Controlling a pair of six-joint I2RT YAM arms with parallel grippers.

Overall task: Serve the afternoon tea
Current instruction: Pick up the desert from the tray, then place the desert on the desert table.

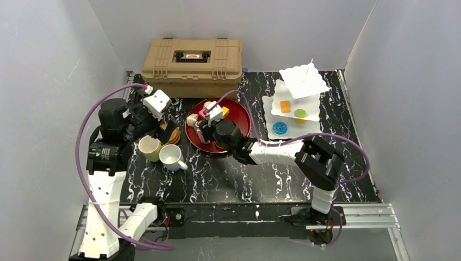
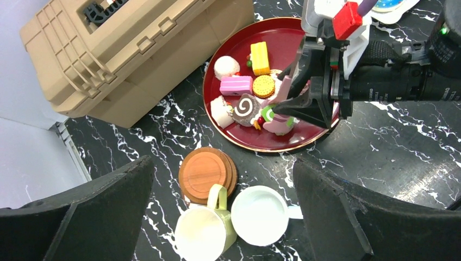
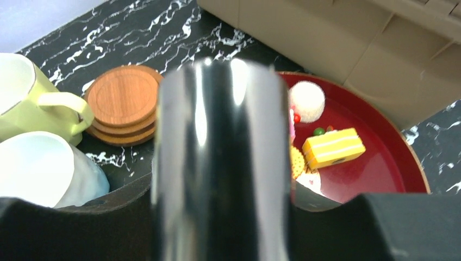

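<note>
The right gripper (image 2: 304, 111) is clenched on a pair of metal tongs (image 3: 220, 163), their tips down at a green pastry (image 2: 278, 124) with a white swirl. The pastry sits at the near-left edge of the red tray (image 2: 282, 46), on the side facing the mugs. Whether the tips have bitten cannot be told; the black fingers hide them.

The left gripper (image 2: 222, 168) hangs wide open and empty above the stacked brown coasters (image 2: 204, 174), the pale yellow mug (image 2: 204, 234) and the white mug (image 2: 260, 215).

The step appears to be picking one pastry for the white tiered stand (image 1: 304, 81) at the far right, which carries a few pieces. Doing it well likely means an even squeeze across the pastry's narrow sides and a straight lift, because a brown swirl roll (image 2: 245, 107) and a round biscuit (image 2: 263, 86) crowd just beside it.

The green pastry seems to lie with its swirl turned upward, though half of it is covered.
</note>
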